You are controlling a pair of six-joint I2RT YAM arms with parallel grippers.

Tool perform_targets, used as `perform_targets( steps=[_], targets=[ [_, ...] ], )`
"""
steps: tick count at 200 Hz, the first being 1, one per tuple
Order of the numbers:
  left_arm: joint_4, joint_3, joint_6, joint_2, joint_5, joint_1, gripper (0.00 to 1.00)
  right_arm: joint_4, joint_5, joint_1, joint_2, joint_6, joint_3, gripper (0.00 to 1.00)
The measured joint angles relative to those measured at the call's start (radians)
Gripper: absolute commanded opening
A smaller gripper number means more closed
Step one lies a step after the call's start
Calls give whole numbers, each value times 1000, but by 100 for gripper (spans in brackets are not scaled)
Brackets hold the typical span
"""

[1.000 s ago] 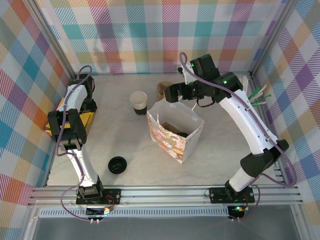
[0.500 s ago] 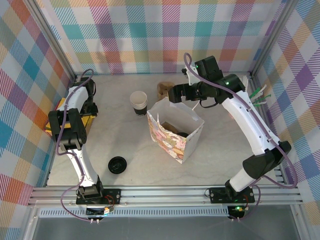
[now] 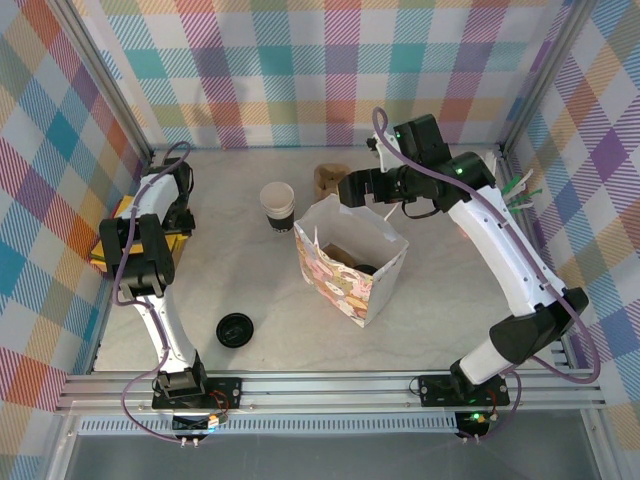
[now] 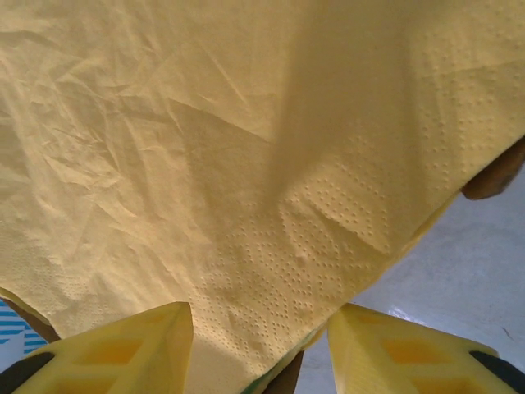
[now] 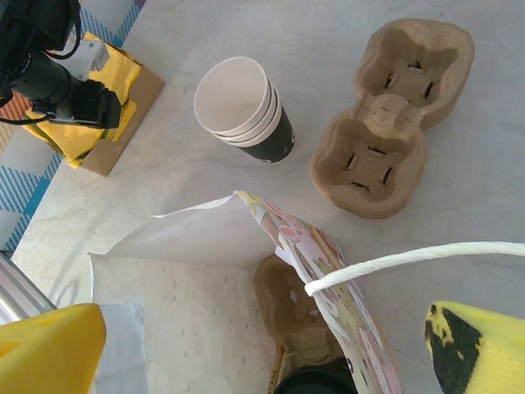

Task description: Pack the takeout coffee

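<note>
- Takeout coffee [image 5: 316,384] sits lidded inside the open paper bag [image 3: 340,285] mid-worktop [image 3: 250,280], beside a pulp carrier [image 5: 291,316].
- Right pincer [image 5: 267,349] hangs spread wide over the bag.
- Left pincer [image 4: 261,353], far left, is over yellow napkins [image 4: 246,164]; grip cannot be told.

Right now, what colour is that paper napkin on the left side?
Yellow, with embossed dots; the napkin shows best in the left wrist view.

No word, brand, number or sign is showing legibly. The paper bag [image 3: 335,285] is carrying a colourful printed pattern on its side, but no lettering is coming through in it. The stacked white cups [image 5: 234,98] and the yellow napkin [image 4: 246,164] are showing no legible lettering.
</note>
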Motion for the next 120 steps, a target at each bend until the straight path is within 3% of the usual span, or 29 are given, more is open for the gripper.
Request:
perform_targets(
  steps=[38,68,94,120],
  targets=[
    [0,0,0,0,-40,0,44,2,-4,0,-2,8,-5,99],
    [0,0,0,0,-73,0,36,6,-6,0,-5,8,-17,99],
    [1,0,0,0,-93,0,26,6,-11,0,-6,11,-19,99],
    [0,0,3,0,-92,1,7,6,-11,0,-6,11,-22,99]
  ],
)
